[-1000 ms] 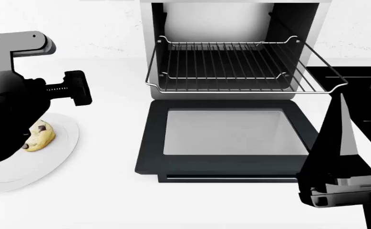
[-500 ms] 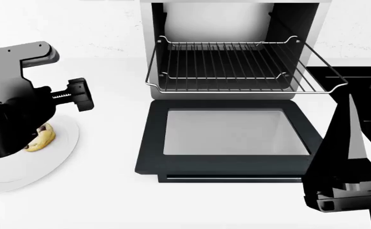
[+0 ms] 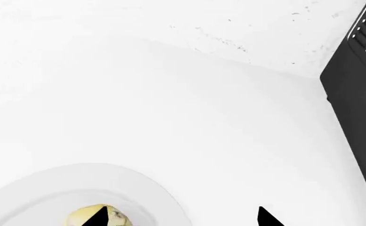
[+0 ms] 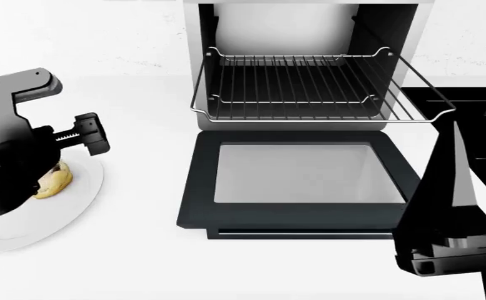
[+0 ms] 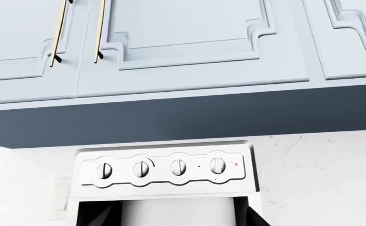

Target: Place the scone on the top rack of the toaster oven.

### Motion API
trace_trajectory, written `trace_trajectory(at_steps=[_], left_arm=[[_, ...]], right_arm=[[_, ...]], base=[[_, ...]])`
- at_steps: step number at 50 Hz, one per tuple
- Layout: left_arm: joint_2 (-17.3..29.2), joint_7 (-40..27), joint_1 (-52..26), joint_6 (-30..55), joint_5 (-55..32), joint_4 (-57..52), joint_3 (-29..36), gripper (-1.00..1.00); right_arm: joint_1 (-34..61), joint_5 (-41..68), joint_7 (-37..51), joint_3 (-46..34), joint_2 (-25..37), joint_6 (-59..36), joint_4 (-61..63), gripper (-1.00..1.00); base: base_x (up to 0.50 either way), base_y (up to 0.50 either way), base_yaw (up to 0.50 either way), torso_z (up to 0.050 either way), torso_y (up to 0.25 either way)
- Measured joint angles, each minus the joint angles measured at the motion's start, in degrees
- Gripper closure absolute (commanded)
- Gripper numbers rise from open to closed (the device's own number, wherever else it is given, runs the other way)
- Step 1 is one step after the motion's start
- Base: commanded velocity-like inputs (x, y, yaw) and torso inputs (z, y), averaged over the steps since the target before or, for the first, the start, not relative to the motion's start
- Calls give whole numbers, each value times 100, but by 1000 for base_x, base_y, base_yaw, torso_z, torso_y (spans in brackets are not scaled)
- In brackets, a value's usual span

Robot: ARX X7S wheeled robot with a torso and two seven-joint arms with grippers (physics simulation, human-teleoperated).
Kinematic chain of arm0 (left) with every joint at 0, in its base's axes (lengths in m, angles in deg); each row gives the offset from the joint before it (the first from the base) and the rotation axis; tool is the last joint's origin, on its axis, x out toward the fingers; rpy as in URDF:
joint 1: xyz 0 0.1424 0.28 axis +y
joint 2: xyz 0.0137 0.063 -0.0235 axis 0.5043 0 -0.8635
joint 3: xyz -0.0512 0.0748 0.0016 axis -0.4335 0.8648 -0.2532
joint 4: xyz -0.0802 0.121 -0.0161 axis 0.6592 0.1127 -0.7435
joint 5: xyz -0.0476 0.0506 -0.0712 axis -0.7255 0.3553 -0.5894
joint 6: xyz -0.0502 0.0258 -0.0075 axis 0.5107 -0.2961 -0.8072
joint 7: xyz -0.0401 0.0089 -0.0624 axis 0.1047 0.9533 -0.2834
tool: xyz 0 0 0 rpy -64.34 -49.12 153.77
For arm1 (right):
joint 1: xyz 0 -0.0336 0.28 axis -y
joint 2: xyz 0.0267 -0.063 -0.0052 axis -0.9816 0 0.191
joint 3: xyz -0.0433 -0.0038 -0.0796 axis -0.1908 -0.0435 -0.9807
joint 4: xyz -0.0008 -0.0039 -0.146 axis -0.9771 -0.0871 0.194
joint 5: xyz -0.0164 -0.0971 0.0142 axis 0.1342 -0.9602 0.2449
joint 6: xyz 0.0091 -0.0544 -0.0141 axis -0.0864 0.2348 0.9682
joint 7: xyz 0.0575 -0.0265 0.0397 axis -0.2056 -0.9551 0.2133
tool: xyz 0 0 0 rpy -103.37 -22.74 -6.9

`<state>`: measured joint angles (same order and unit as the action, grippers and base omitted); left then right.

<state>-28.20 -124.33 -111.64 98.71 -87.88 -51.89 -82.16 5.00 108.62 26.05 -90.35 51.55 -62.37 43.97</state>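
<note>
Half the scone (image 4: 54,180) shows, left of frame on the plate (image 4: 60,209); left arm covers the rest. Left gripper (image 3: 179,221): only two black fingertips (image 3: 267,219) poke in at the wrist view's bottom edge, apart, one overlapping the scone, contact unclear. Centre: oven (image 4: 310,37) door (image 4: 297,181) down, rack (image 4: 310,87) pulled out, bare. Right gripper: jaws hidden, can't tell. Knob labels unreadable.

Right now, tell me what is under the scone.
The scone lies on a round white plate, which rests on the white counter. The left arm covers the scone's left and far side, and the plate hides the counter beneath it.
</note>
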Motion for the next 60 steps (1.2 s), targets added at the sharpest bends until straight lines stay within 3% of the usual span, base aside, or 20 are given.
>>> trace_trajectory(at_steps=[60], left_arm=[[325, 336, 308, -932, 779, 804, 248, -100]], right_arm=[[182, 38, 74, -151, 96, -14, -46, -100]], base=[[0, 0, 0, 0, 0]])
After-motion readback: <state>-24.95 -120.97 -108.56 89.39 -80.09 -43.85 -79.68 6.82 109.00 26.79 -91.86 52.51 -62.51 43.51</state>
